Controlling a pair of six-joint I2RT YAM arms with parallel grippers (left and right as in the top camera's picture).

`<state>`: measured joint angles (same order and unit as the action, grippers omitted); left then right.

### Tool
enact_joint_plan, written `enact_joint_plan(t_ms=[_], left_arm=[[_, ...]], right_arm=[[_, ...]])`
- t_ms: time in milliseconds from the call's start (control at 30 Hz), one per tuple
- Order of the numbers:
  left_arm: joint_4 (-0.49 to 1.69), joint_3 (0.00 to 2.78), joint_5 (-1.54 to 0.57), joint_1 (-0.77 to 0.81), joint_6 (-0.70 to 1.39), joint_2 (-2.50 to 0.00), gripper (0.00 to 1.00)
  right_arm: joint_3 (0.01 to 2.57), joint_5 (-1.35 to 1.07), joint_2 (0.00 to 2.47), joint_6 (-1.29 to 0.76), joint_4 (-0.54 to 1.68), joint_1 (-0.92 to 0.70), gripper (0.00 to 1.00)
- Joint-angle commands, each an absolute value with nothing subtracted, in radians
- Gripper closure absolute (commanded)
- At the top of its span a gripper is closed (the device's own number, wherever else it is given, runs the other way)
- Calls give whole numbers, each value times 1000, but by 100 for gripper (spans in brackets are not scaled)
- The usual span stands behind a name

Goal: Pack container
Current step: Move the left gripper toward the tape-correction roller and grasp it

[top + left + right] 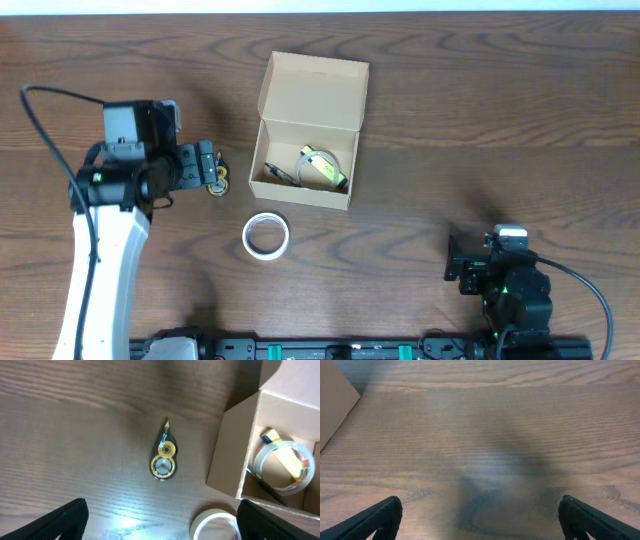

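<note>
**Container** [312,95]: a tan cardboard box is set on the far middle of the wooden table [500,120], with its flap lid laid open toward the far side. Three things are seen inside: a clear tape roll [306,476], a yellow item [274,436] lying within that roll's ring, and a thin black pen-like object [265,489].

**White tape roll** [249,240]: it is laid flat on the table just on the near side of the container, not touching it.

**Small black-and-yellow tape dispenser** [163,457]: it is laid flat on the table to the left of the container, apart from its wall.

**Left gripper** [208,165]: it is positioned left of the container, just beside the dispenser. Its fingers [65,520] are spread wide and nothing is held.

**Right gripper** [452,262]: it is positioned at the near right, well apart from the container. Its fingers [375,520] are spread wide over bare wood and nothing is held.
</note>
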<state>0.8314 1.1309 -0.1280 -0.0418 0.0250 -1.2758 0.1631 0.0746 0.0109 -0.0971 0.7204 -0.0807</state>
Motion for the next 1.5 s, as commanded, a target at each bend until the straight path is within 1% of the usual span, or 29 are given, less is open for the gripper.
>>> enact_joint_plan(t_ms=[0,300,567,733,1467], left_arm=[[866,1184,-131,-39,-1,-1336,5],[868,1213,-131,-39,-6,-1496,5],[891,1321,-127,-38,-110,-1667,5],[890,1359,-124,-38,-121,-1765,5],[904,1360,-112,2,-154,-1964,5]], right_arm=[[161,70,7,-84,722,-74,1],[161,70,7,-84,722,-74,1],[161,70,7,-84,722,-74,1],[161,70,7,-84,722,-74,1],[161,70,7,-84,722,-74,1]])
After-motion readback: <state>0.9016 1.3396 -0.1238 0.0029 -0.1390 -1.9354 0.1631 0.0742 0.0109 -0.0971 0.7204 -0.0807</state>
